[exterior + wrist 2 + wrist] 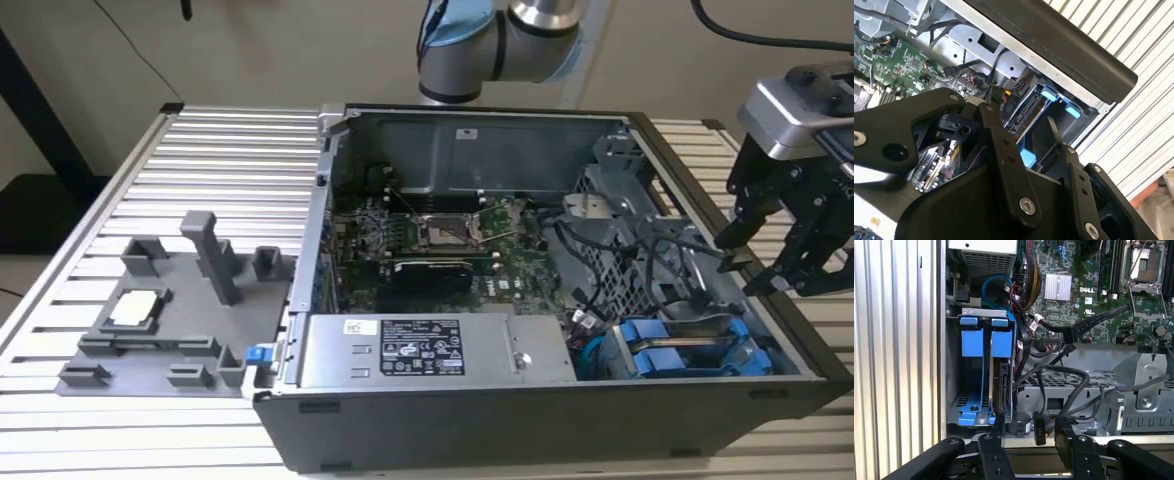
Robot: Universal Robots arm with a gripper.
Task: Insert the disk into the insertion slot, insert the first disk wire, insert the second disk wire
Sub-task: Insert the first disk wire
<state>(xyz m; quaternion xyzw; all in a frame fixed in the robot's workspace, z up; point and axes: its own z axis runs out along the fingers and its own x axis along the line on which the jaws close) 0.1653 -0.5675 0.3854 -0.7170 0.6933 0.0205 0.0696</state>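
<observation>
The gripper (758, 262) is held over the computer case's (534, 420) side wall, fingers apart, nothing gripped; the disk (1003, 390) is seated edge-on in its blue carrier (1001, 342), its faces hidden.

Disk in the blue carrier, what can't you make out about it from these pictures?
1. How deep the disk sits: the first wrist view shows it edge-on, with its near end behind the open claw.
2. Its label: in the exterior view the blue carrier hides it.
3. Whether anything is plugged into it: in the second wrist view the claw's fingers cover that end.
</observation>
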